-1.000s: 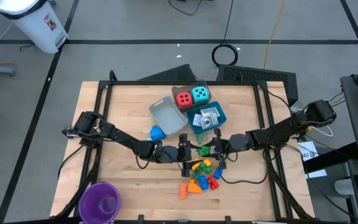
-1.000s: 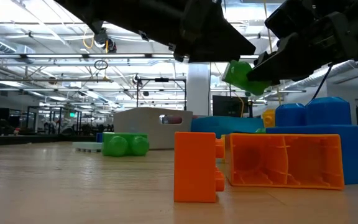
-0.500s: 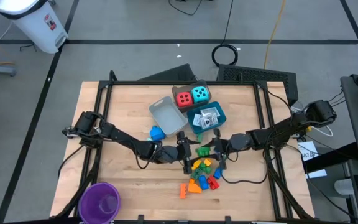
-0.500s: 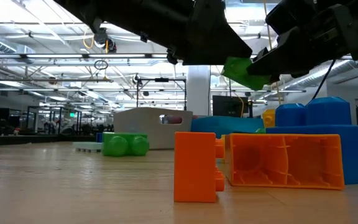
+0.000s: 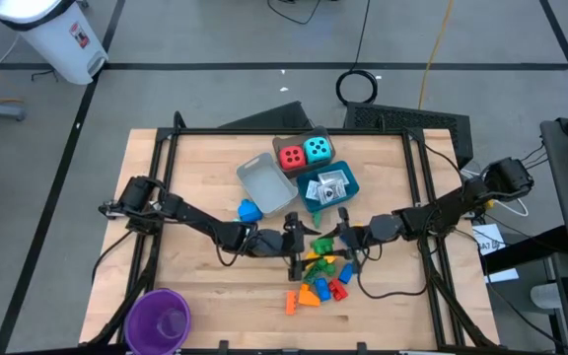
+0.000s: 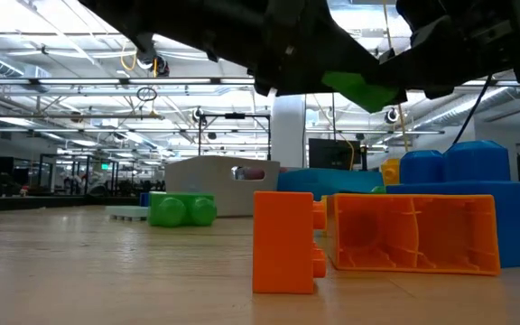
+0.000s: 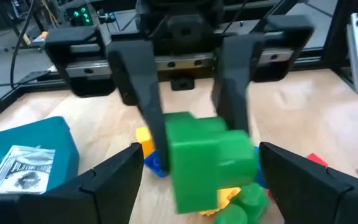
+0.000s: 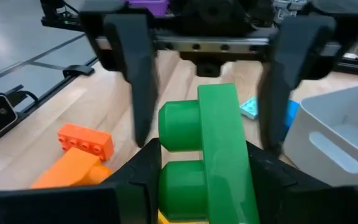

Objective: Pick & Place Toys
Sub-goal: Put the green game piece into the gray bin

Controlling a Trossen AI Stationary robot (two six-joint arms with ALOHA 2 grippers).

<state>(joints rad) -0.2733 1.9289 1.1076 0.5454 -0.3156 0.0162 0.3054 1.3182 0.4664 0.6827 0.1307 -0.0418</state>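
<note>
The right gripper (image 8: 207, 186) is clamped on a green brick (image 8: 207, 158), holding it in the air above the pile of bricks (image 5: 319, 281) near the middle of the table (image 5: 205, 158). The left gripper (image 7: 197, 180) faces it from the opposite side, its 2 fingers spread wide on either side of the same brick without touching it, so this looks like a handover between the arms. In the low view the green brick hangs between both dark grippers, well clear of the orange bricks (image 6: 368, 235) on the wood. The brick looks like hard moulded plastic: light, stiff, not fragile, but smooth enough to slip or twist if pinched on a corner or across its round studs. The safest hold is probably across 2 flat parallel side walls, away from the studs, with the pads square to the faces. Since the right gripper already covers part of the brick, the left should likely close on the free end. Behind the pile stand the grey tray (image 5: 266, 182), the blue tray (image 5: 351, 183) with white packets (image 5: 329, 187), and the red die (image 5: 291, 156) and cyan die (image 5: 317, 149).
</note>
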